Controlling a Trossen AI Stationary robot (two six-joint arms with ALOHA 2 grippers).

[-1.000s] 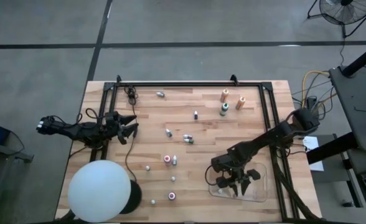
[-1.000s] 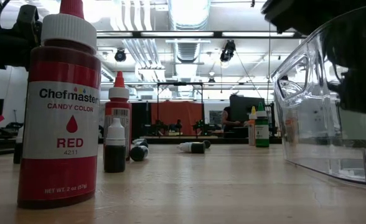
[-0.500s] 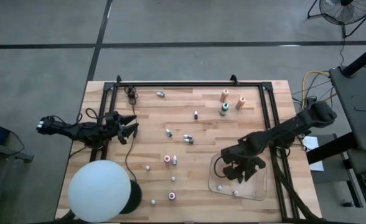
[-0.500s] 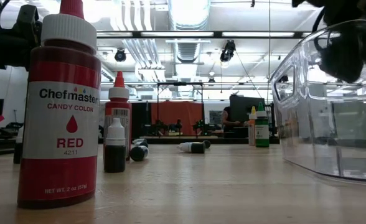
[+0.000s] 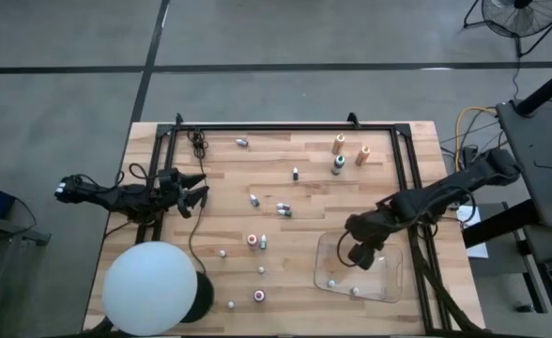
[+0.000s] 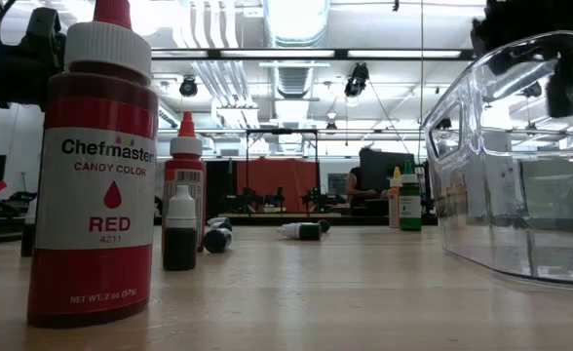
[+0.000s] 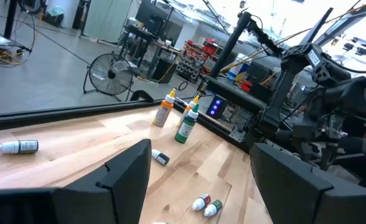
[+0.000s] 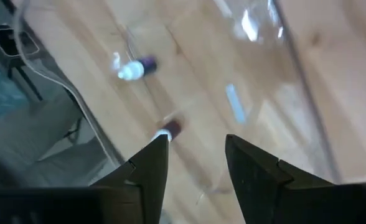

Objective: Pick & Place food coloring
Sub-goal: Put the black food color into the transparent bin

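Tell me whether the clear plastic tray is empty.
Not empty: the clear plastic tray holds two tiny bottles standing on its floor in the high view.

tray (image 6: 520, 195): right edge cut off | red bottle (image 6: 94, 185): tip cut off

we're in a robotics lab or workshop: bare concrete floor (image 5: 69, 94), exposed ceiling ducts (image 6: 209, 78), a pedestal fan (image 7: 111, 78), equipment racks (image 7: 192, 59) and strip lights (image 6: 296, 54).
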